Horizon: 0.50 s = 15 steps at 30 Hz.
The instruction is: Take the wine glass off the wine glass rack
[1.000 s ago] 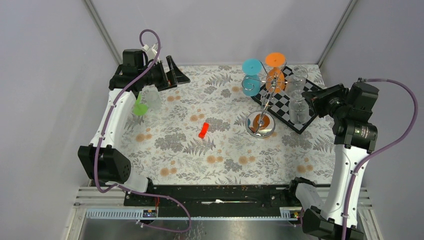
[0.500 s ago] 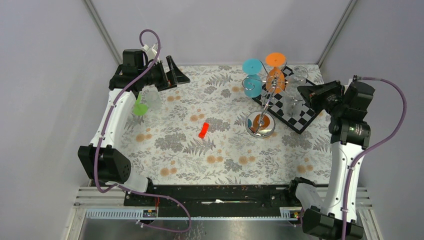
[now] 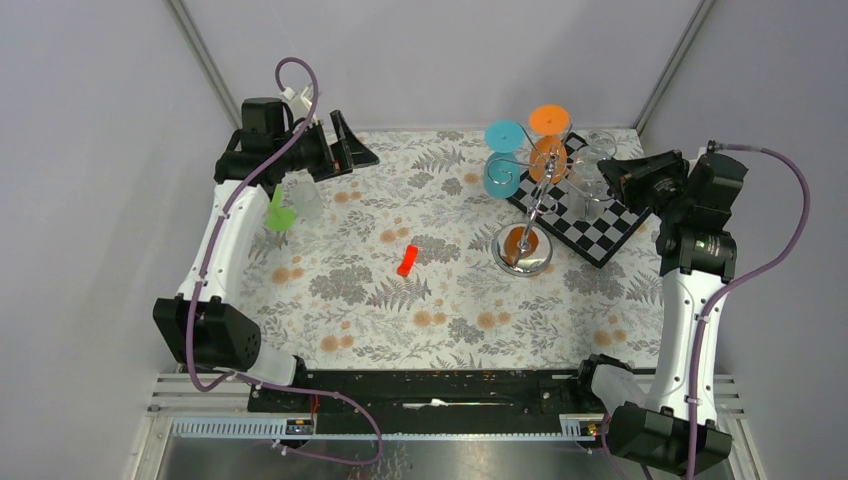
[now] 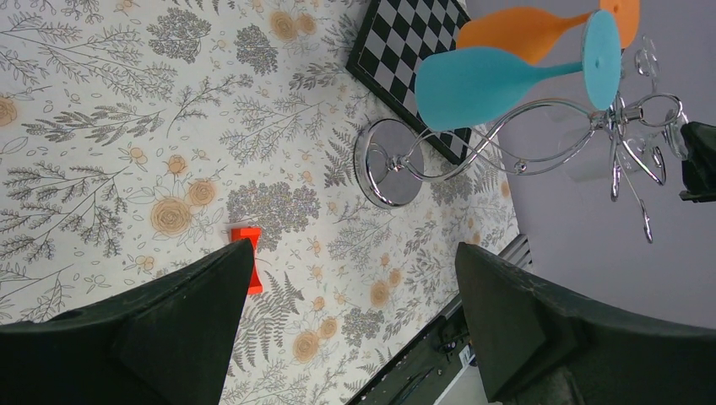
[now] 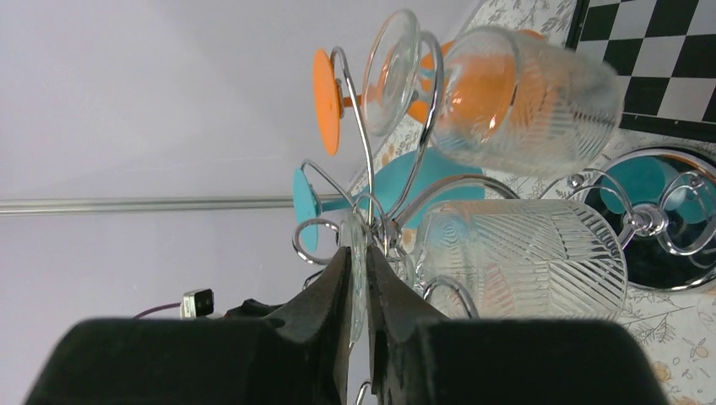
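The wine glass rack (image 3: 520, 248) stands mid-right on its shiny disc base, with glasses hanging bowl-down from its wire arms; it also shows in the left wrist view (image 4: 390, 162). My right gripper (image 3: 612, 180) is at the rack's right side. In the right wrist view the gripper (image 5: 355, 257) is shut on the thin foot of a clear ribbed wine glass (image 5: 523, 257) that sits in a wire loop (image 5: 314, 240). A second clear glass (image 5: 528, 101), an orange one (image 5: 326, 101) and a teal one (image 5: 302, 207) also hang there. My left gripper (image 3: 350, 145) is open and empty at the far left.
A black-and-white chequered board (image 3: 585, 225) lies under and behind the rack's right side. A small red block (image 3: 407, 260) lies mid-table. A green glass (image 3: 279, 212) and a clear glass (image 3: 305, 200) stand under the left arm. Grey walls close in at the sides and back.
My right gripper has moved a little toward the back, still at the rack's right side. The lower clear glass has shifted toward the back with it. The left arm has barely moved.
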Each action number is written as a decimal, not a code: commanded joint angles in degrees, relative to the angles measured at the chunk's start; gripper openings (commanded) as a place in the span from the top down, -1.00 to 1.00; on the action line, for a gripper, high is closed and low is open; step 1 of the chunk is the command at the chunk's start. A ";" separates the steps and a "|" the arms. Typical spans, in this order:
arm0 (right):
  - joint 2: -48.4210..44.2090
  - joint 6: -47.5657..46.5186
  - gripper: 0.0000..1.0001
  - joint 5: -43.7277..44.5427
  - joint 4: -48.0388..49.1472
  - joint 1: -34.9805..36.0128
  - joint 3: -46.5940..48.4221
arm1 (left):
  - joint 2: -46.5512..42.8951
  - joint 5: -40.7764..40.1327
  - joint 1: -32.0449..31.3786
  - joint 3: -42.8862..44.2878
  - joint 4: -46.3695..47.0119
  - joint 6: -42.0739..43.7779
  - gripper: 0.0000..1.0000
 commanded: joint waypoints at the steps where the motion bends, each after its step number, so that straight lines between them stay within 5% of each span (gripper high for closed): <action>1: 0.02 0.63 1.00 1.82 6.86 -0.10 1.41 | -2.35 -0.72 0.12 1.33 1.22 0.26 -0.94; 15: -1.21 -6.16 1.00 15.89 -5.50 -0.11 6.85 | -3.58 -0.79 0.04 1.10 1.17 0.53 -0.96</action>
